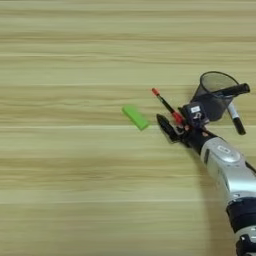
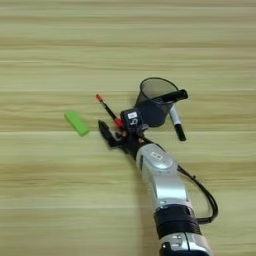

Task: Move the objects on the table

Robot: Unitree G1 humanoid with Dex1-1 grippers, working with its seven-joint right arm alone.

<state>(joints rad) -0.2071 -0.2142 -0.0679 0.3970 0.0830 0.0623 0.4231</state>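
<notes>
Left eye view: right gripper (image 1: 172, 127) at the red-capped pen (image 1: 166, 106), near the mesh cup (image 1: 214, 95).
Green block (image 1: 135, 117) lies just left on the desk (image 1: 75, 190); the marker (image 1: 237, 119) rests beside the cup.

Right eye view: the fingers (image 2: 104, 131) stand open at the pen, not yet pinching it.
Judgement: close squarely across the pen's barrel, clear of the cup wall.
</notes>
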